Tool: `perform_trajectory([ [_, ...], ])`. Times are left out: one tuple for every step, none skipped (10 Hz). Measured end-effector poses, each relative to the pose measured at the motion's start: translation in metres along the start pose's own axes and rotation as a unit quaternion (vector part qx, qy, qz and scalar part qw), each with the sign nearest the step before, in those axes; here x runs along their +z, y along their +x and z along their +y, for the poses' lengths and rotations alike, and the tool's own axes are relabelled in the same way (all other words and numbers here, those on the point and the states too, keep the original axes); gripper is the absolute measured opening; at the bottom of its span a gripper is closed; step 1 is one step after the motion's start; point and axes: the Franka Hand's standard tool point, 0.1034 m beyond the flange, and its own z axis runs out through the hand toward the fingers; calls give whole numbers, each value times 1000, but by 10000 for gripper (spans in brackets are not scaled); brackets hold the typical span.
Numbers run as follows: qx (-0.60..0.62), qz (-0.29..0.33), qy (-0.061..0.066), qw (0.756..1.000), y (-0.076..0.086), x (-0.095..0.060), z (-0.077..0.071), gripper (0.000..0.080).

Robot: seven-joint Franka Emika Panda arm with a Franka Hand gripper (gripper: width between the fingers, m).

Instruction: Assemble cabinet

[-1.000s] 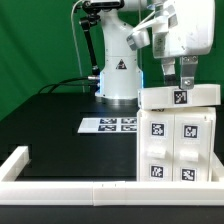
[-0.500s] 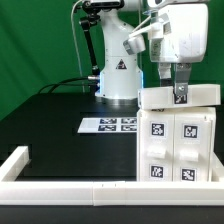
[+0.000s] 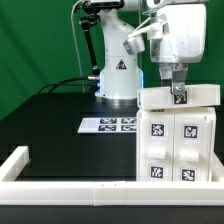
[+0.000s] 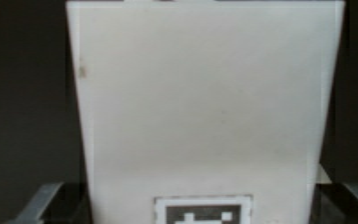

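The white cabinet body (image 3: 180,145) stands at the exterior view's right, with two tagged door blocks on its front. A flat white top block (image 3: 155,98) with a tag lies across its top. My gripper (image 3: 176,92) hangs straight above this top block, one finger down over its front edge by the tag, the other behind the block. In the wrist view the top block (image 4: 194,100) fills the picture, and my gripper (image 4: 194,205) is partly closed, holding it: one dark finger (image 4: 44,200) presses on each side of the block.
The marker board (image 3: 108,125) lies flat on the black table in the middle. A long low white rail (image 3: 60,185) runs along the front and turns back at the exterior view's left. The arm's white base (image 3: 117,70) stands behind.
My gripper has come down and shifted slightly to the exterior view's left, so one finger now reaches the top block's tag. The cabinet parts have not moved.
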Motion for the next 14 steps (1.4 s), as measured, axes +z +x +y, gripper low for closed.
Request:
perform_trajectory([
  [1,0,0,1000,0,0,0,558],
  [58,1,0,998,0,0,0,558],
  [121,1,1,993,0,0,-1,558],
  [169,2,1,986,0,0,-3,558],
  [239,2,1,971,0,0,-4,560],
  [303,3,-1,953,1,1,-5,560],
  [366,3,0,930,4,1,-6,560],
  [414,3,-2,910,6,1,-5,560],
  [474,4,-2,881,8,1,-5,560],
  [516,4,-2,857,10,0,-5,560],
  [534,5,-1,845,9,0,-5,560],
  [561,5,-1,828,9,0,-5,560],
  [575,4,-1,818,9,1,-5,560],
  [610,5,0,792,9,1,-5,560],
])
